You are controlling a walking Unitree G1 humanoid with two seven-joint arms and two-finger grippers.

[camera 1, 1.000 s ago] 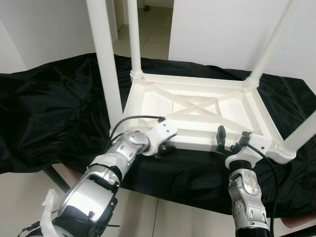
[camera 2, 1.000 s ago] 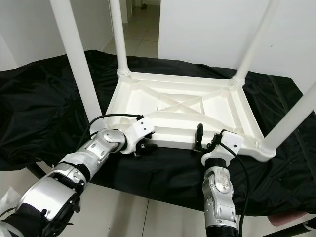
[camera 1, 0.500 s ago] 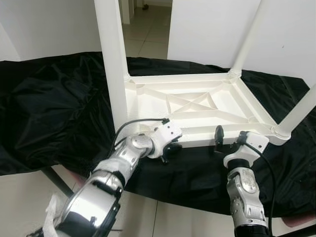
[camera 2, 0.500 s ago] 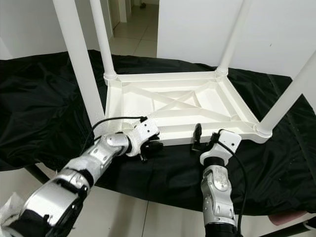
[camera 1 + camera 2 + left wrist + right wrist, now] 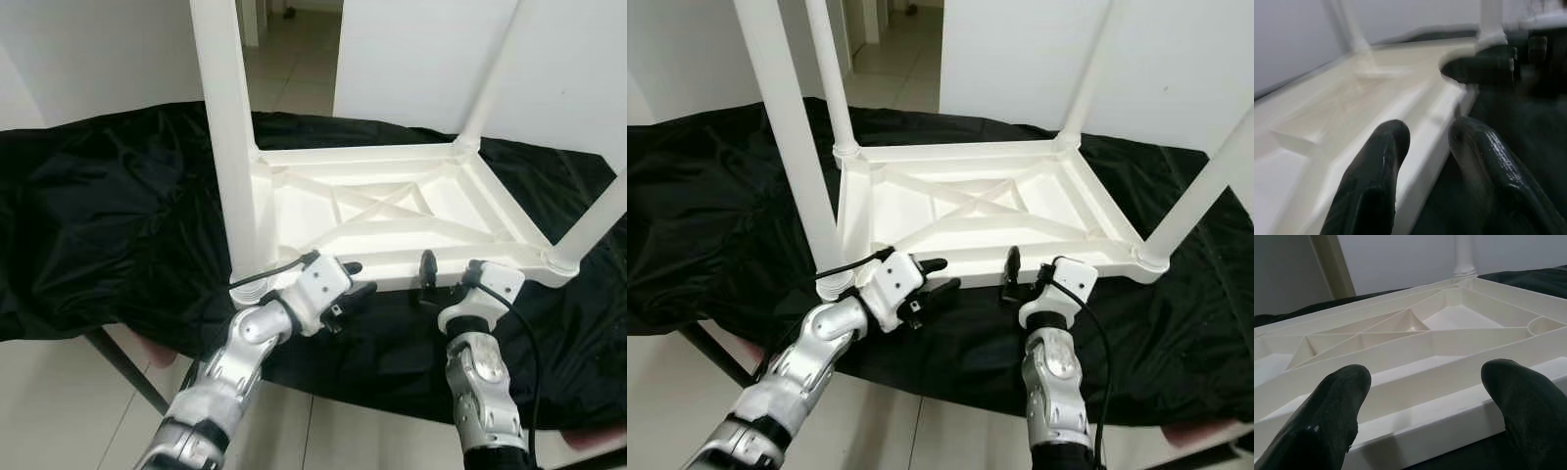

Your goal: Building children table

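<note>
Four legs (image 5: 789, 137) seemingly fitted to upturned table (image 5: 970, 211), frame centre | flipping judged remaining | left gripper (image 5: 936, 277), right gripper (image 5: 1011, 277) being held spread at near rim, grasping nothing

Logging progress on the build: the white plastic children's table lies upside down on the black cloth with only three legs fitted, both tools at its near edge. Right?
Not quite: the upside-down white plastic children's table has four legs fitted, one at each corner, as the right eye view shows. It does lie on the black cloth, with the left tool and right tool at its near edge.
</note>
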